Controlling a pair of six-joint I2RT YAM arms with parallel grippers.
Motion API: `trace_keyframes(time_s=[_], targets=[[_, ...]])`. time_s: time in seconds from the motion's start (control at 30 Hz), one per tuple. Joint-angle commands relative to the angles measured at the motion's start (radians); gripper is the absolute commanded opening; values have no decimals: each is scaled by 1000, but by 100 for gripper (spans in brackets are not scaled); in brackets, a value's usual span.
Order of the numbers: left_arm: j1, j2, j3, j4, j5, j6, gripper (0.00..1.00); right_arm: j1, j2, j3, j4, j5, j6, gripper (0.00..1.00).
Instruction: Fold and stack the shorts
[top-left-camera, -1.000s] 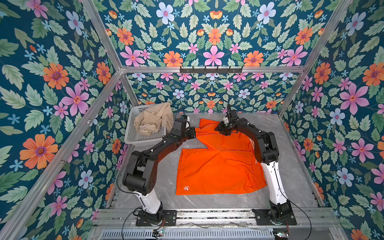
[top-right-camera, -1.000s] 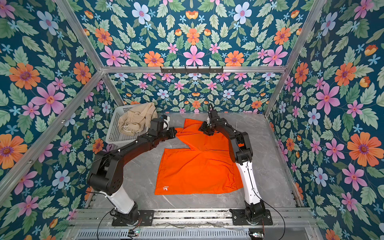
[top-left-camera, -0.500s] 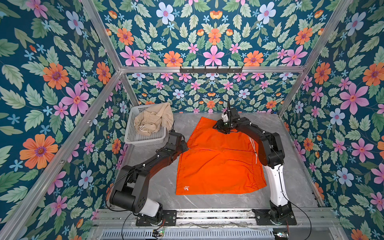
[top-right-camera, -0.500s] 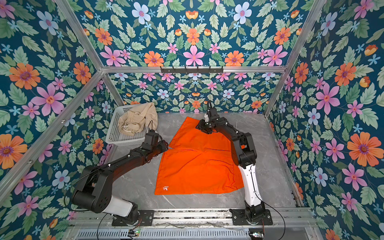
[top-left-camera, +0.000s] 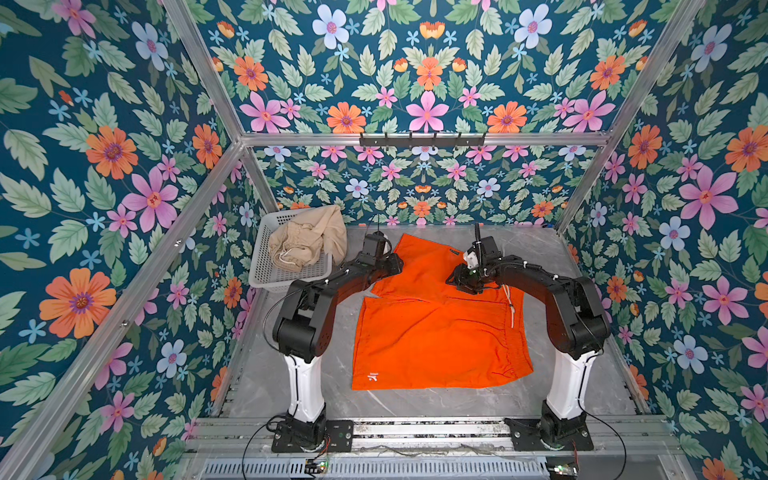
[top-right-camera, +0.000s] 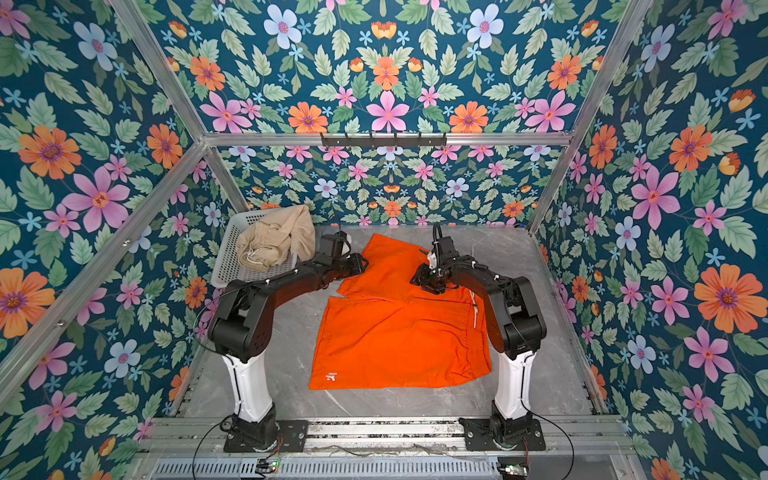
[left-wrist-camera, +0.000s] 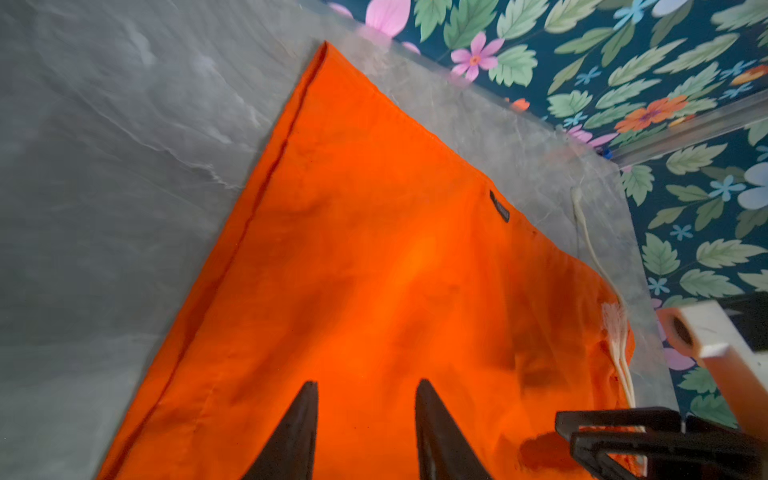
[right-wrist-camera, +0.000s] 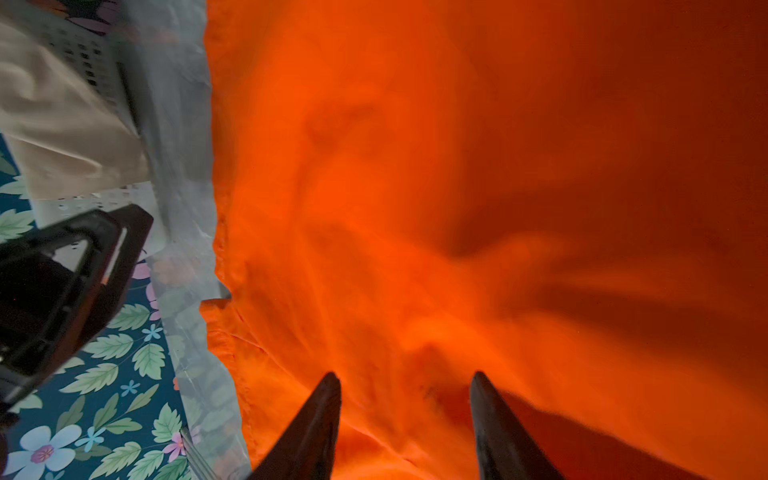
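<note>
orange shorts (top-left-camera: 436, 332) lie spread on the bench (top-left-camera: 291, 386); over their far half both pairs of jaws stand apart, empty — a shallow pinch could catch one layer and skew the fold. beige shorts (top-left-camera: 307, 243) sit heaped in the far basket (top-left-camera: 286, 276).

One pair of shorts (top-left-camera: 436, 332) is laid flat centrally on the table (top-left-camera: 561, 399). The basket (top-left-camera: 259, 253) is set at the far left corner, with the second pair (top-left-camera: 307, 243) heaped in it (overhanging its right rim). The left gripper (top-left-camera: 392, 265) and right gripper (top-left-camera: 462, 283) are found above the flat pair's far half.
</note>
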Motion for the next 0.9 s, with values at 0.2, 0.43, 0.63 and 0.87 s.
trace_keyframes(time_s=[0.2,0.43,0.63,0.87], targets=[[11,175,138,-39,26,34,41,-3,-2,-64,16,35,-16,51],[57,227,142,-46,-9,31,41,-1,16,-73,-8,48,-34,51],[104,254,176,-43,15,38,40,22,39,-41,-16,43,-35,51],[95,136,176,-9,94,25,43,30,-20,75,-42,30,-43,53]])
